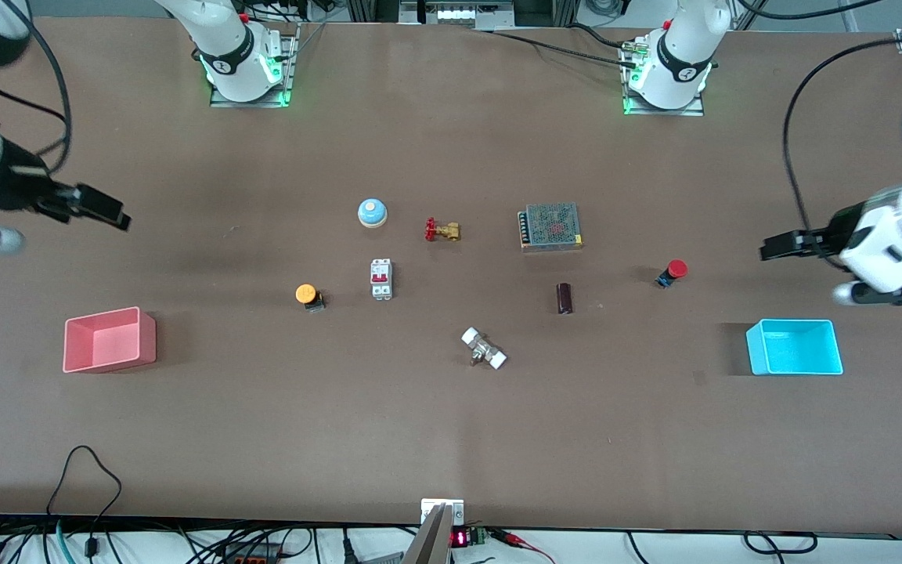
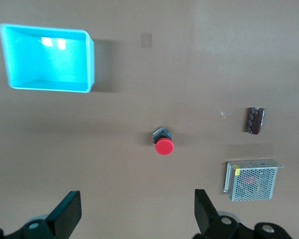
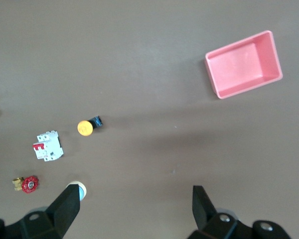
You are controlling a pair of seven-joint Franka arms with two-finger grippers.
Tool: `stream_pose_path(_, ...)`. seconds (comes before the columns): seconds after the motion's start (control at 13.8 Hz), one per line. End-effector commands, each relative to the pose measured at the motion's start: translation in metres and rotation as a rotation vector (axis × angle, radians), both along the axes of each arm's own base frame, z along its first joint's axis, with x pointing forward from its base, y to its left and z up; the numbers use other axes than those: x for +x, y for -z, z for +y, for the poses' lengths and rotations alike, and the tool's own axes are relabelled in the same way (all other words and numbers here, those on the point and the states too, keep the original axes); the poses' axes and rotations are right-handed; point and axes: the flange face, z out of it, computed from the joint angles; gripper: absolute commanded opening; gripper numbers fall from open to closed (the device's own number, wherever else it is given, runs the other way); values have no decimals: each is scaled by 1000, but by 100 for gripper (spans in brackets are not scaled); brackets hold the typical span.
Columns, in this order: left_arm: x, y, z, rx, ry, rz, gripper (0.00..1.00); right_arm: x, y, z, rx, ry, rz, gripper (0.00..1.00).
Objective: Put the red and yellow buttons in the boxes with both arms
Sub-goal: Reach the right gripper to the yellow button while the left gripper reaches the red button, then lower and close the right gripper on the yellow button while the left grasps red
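The red button lies on the table toward the left arm's end. The cyan box stands empty, nearer the front camera than it. My left gripper hangs open over bare table beside the red button, holding nothing. The yellow button lies toward the right arm's end. The pink box is empty, a little nearer the front camera. My right gripper hangs open and empty over bare table at that end.
Mid-table hold a blue-and-white bell, a brass valve with a red handle, a mesh-topped power supply, a white breaker, a dark cylinder and a white-capped metal fitting.
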Motion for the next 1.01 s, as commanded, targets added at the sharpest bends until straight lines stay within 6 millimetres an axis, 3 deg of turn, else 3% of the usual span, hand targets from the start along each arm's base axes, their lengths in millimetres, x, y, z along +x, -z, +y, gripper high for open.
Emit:
stream_pose_path(0.0, -1, 45, -24, 21, 35, 1, 100, 21, 53, 36, 8, -76, 41, 100)
stream_pose_path(0.07, -3, 69, -35, 23, 39, -20, 100, 26, 79, 53, 0, -86, 52, 100)
stream_pose_path(0.14, -7, 90, -39, 22, 36, -38, 100, 32, 103, 58, -2, -76, 35, 100)
stream_pose_path(0.36, -15, 137, -38, 30, -51, -73, 100, 42, 154, 84, -13, 18, 8, 100)
stream_pose_path(0.51, -26, 158, -36, 44, -116, -44, 100, 38, 181, 123, -73, -166, 12, 100)
stream_pose_path(0.58, -33, 171, -36, 51, -143, -29, 100, 35, 189, 143, -80, -214, 6, 100)
stream_pose_path(0.94, -51, 214, -37, 68, -237, -37, 100, 32, 224, 178, -58, -277, 1, 100)
